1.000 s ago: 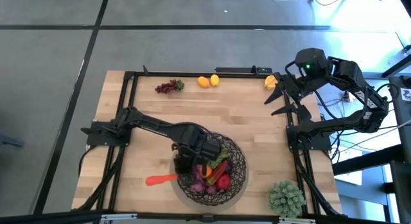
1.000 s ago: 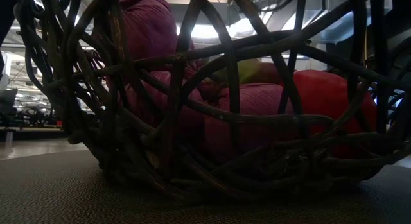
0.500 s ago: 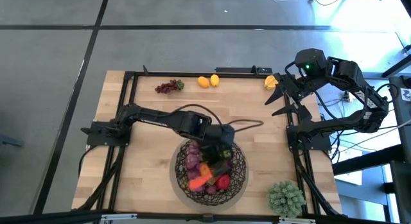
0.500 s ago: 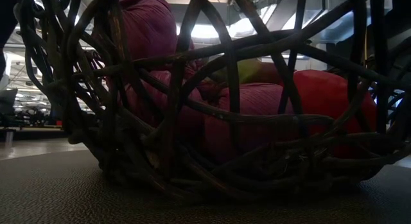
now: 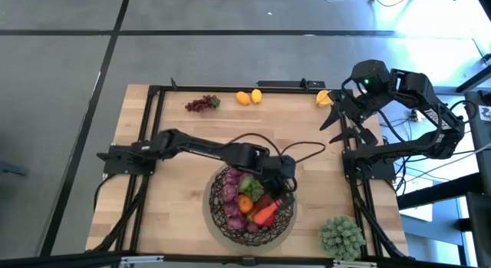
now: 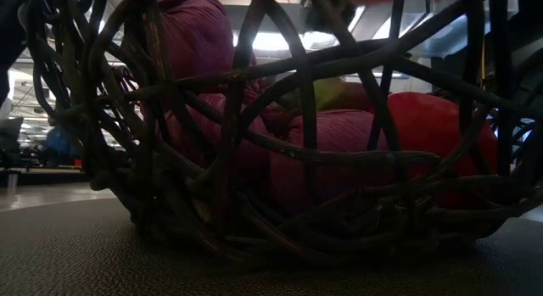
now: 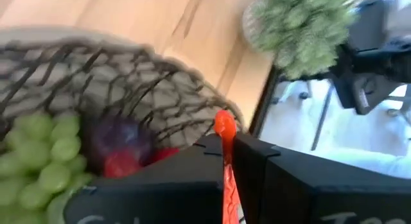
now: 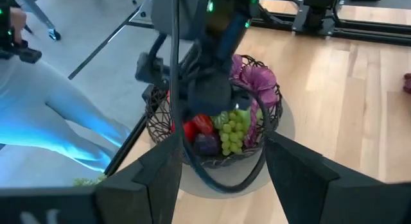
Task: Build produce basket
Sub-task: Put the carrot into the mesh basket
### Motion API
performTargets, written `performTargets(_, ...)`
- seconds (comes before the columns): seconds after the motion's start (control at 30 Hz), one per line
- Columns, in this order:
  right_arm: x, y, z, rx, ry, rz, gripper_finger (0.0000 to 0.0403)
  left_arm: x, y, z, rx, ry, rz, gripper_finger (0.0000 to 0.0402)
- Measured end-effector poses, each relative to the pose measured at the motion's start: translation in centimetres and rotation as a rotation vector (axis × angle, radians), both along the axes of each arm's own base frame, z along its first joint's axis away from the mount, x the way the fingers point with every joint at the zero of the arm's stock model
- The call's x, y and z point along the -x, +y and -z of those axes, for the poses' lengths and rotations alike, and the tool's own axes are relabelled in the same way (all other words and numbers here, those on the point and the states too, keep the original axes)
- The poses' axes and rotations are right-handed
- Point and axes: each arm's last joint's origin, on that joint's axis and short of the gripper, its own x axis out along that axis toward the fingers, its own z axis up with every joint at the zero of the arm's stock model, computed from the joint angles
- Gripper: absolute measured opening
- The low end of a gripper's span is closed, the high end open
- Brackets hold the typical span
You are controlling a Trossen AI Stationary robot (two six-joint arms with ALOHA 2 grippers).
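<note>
The dark woven basket [image 5: 216, 214] stands near the table's front edge, filled with produce: green grapes [image 7: 38, 153], purple and red pieces. In the low view its mesh [image 6: 254, 160] fills the picture. My left gripper [image 5: 278, 200] hangs over the basket's right half, slanting down, shut on an orange-red carrot [image 5: 263, 215]. My right gripper [image 5: 338, 124] waits raised at the table's far right, open, nothing between its fingers [image 8: 154, 179]. Purple grapes [image 5: 201, 104], an orange [image 5: 243, 97] and a lemon [image 5: 256, 96] lie along the far edge. My left gripper pinches the carrot between its two fingers near one end. That end [image 7: 223, 126] pokes out just past the fingertips. The fingers slant down toward the table's near right. The carrot's remaining length [image 5: 259, 217] runs back over the produce; whether it rests on them I cannot tell.
A pale green spiky ball plant [image 5: 341, 236] sits at the near right corner, close beside the basket. Another orange-yellow piece [image 5: 324, 97] lies at the far right below my right arm. A black frame [image 5: 230, 87] borders the wooden table.
My left gripper has swung toward the table's right, from the basket's left rim to over its right half, tipping from pointing steeply down to a slant. The carrot came along: it stuck out left of the basket, now it hangs over the produce inside.
</note>
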Motion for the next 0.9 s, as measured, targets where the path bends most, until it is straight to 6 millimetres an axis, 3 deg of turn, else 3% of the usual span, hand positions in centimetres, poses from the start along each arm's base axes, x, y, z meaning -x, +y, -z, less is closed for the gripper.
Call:
performTargets(0.2, 0.0, 0.0, 0.0, 0.000, 0.000, 0.000, 0.0211, -1.5, 0.2, 2.5, -0.014, 0.001, -0.035, 0.0000)
performTargets(0.47, 0.0, 0.0, 0.0, -0.001, -0.001, -0.001, 0.0211, -1.9, 0.3, 3.7, -0.018, 0.034, -0.068, 0.0000)
performTargets(0.9, 0.0, 0.0, 0.0, 0.001, -0.001, 0.000, 0.0211, -1.7, 0.4, 3.6, -0.054, 0.037, -0.045, 0.0013)
